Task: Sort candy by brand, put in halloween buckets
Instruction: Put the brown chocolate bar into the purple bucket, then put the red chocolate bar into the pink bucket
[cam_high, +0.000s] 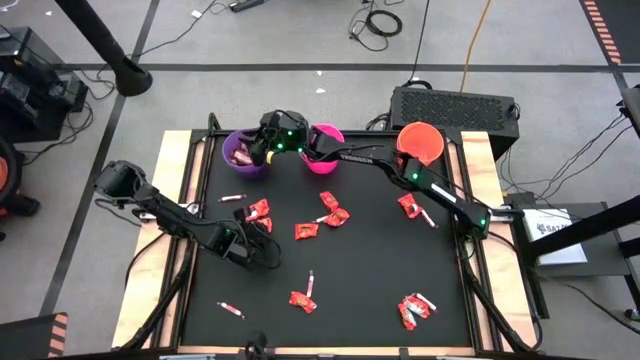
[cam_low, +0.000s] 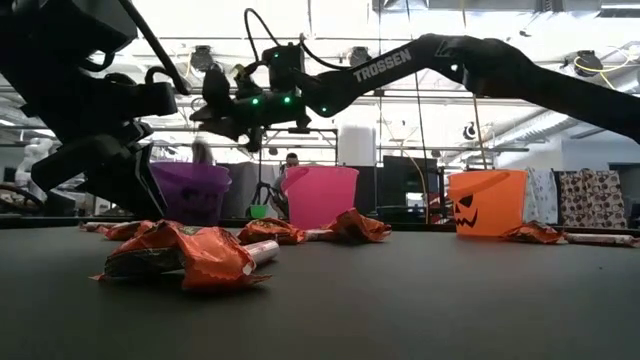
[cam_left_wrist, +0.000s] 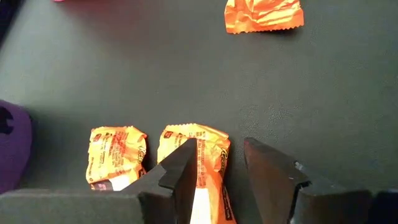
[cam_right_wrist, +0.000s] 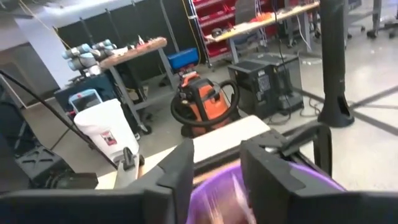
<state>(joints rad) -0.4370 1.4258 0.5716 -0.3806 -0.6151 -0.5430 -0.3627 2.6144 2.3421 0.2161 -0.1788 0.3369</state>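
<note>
Three buckets stand along the table's far edge: purple (cam_high: 238, 158) (cam_low: 190, 192), pink (cam_high: 326, 160) (cam_low: 322, 196) and orange (cam_high: 421, 143) (cam_low: 486, 202). Red-orange candies (cam_high: 258, 210) and thin pale sticks (cam_high: 312, 284) lie scattered on the black mat. My left gripper (cam_high: 260, 248) (cam_left_wrist: 217, 152) is open, low over the mat, with its fingers on either side of an orange-wrapped candy (cam_left_wrist: 208, 152). A second orange candy (cam_left_wrist: 117, 155) lies beside it. My right gripper (cam_high: 264, 140) (cam_low: 215, 110) (cam_right_wrist: 214, 158) hangs open above the purple bucket (cam_right_wrist: 311, 186), with nothing visible between its fingers. My left gripper's fingers come down from above on either side of the orange candy's wrapper (cam_left_wrist: 211, 168), which lies flat on the mat. One finger (cam_left_wrist: 180, 165) overlaps the wrapper's edge in the wrist view. I cannot tell whether it touches the wrapper.
More candy lies in small groups at mid-table (cam_high: 335, 215), on the right (cam_high: 410, 206) and near the near edge (cam_high: 302, 300) (cam_high: 415, 310). A crumpled orange wrapper (cam_low: 185, 255) lies close to the low camera. A black box (cam_high: 455, 105) stands behind the orange bucket.
</note>
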